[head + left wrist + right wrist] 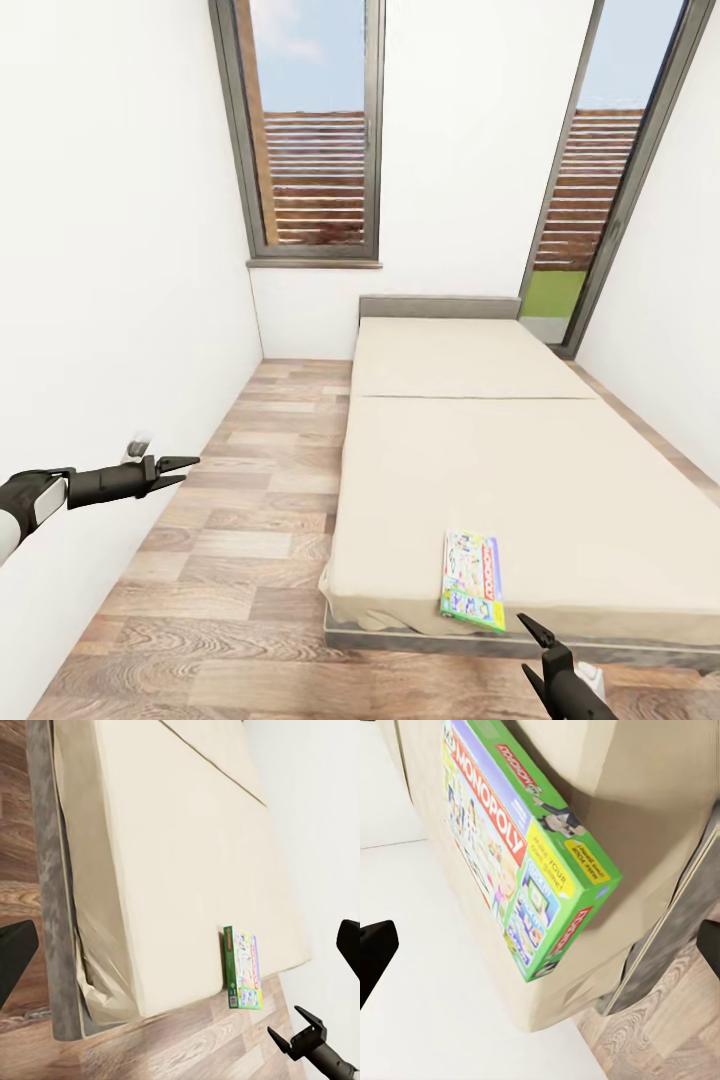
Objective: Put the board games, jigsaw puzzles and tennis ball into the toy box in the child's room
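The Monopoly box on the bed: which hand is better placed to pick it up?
Right. The right hand hangs just below the Monopoly box at the bed's foot edge; the left hand is far off, near the wall.

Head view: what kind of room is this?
Likely a narrow bedroom, probably a child's: a low bed with a beige mattress, a Monopoly box lying near the foot edge, tall dark-framed windows in white walls, and a wood-plank floor.

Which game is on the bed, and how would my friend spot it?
Find the long beige bed beneath the windows. At its foot edge lies a flat green Monopoly box, the bed's lone colourful thing, just beyond the right pincer.
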Robot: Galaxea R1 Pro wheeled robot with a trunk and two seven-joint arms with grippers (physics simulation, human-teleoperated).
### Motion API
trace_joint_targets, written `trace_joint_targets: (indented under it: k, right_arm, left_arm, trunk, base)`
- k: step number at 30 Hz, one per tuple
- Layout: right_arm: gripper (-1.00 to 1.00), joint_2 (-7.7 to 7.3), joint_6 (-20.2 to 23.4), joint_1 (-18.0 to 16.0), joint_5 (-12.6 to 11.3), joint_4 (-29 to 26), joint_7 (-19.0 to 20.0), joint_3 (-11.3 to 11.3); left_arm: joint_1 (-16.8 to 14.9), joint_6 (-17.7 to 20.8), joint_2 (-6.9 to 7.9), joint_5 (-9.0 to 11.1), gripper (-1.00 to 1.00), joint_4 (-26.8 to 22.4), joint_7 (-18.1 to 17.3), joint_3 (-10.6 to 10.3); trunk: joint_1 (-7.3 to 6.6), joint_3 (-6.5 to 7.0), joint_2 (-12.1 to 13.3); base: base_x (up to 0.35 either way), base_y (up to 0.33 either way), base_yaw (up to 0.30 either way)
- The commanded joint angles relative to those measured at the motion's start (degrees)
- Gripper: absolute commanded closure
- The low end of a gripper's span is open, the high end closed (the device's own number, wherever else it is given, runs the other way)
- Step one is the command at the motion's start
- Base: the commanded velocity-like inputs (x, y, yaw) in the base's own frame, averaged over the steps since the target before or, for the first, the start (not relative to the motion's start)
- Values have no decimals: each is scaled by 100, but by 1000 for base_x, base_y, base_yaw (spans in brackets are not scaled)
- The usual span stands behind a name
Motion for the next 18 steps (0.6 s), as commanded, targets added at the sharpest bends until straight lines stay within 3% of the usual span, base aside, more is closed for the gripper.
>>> trace_joint_targets:
  k: [1, 11, 18]
  right_arm:
    - [-100, 1, 42, -5, -21, 2, 4, -24]
    - [-100, 1, 42, -5, -21, 2, -1, -24]
    - [-100, 1, 42, -5, -21, 2, -1, -24]
  left_arm:
    - [-3, 58, 0, -50, -100, -3, -21, 53]
    - [-4, 59, 0, -50, -100, -2, -23, 53]
    - [-5, 57, 0, -50, -100, -2, -30, 53]
  trunk:
    - [22, -24, -44]
    - [242, -203, -445]
    - [242, -203, -445]
  base:
    - [1, 1, 0]
    - [0, 0, 0]
    - [0, 0, 0]
